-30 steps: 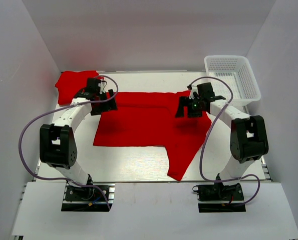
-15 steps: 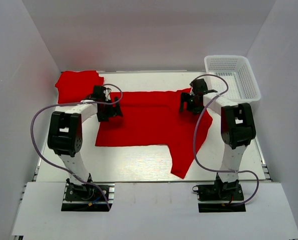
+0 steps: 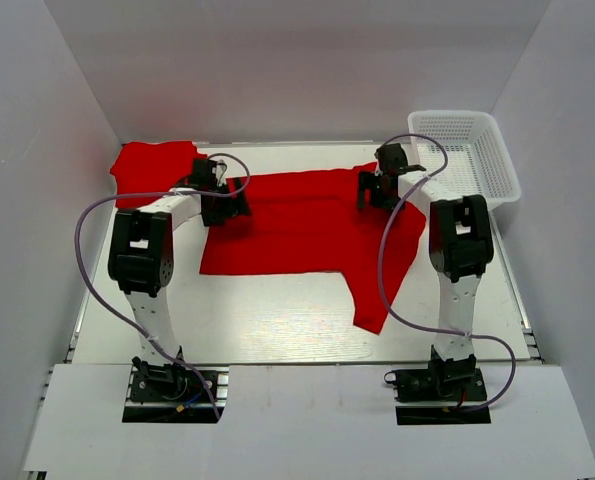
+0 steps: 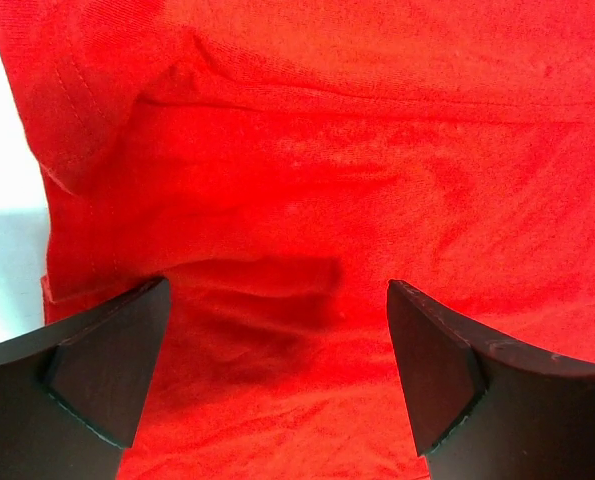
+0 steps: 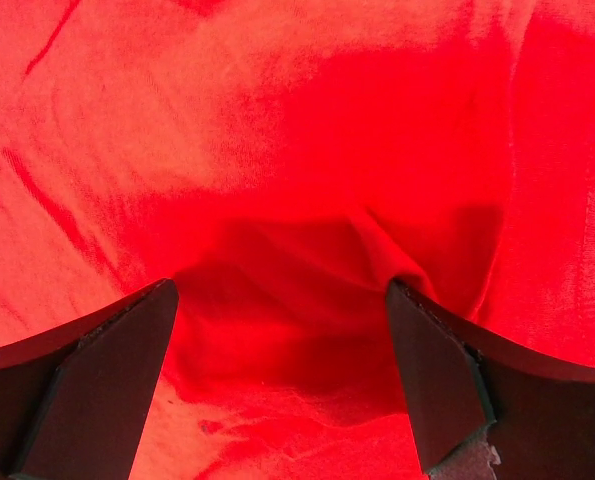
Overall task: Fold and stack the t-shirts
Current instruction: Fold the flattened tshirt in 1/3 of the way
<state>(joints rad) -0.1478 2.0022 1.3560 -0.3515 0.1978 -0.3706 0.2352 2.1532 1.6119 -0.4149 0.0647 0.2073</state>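
A large red t-shirt (image 3: 307,225) lies spread on the white table, one sleeve hanging toward the front at the right. A second red t-shirt (image 3: 152,170) lies folded at the back left. My left gripper (image 3: 222,205) is down on the spread shirt's left far edge. In the left wrist view its jaws (image 4: 277,380) stand wide apart over flat red cloth (image 4: 307,150). My right gripper (image 3: 372,190) is down on the shirt's right far edge. In the right wrist view its jaws (image 5: 277,380) stand wide apart around a bunched fold of cloth (image 5: 277,150).
A white mesh basket (image 3: 467,150) stands at the back right corner, close to my right arm. White walls enclose the table on three sides. Bare table (image 3: 267,320) shows in front of the shirt, and a strip shows in the left wrist view (image 4: 2,230).
Both arms have reached farther back, and the spread shirt has slid with them toward the back of the table. The folded shirt has not moved.
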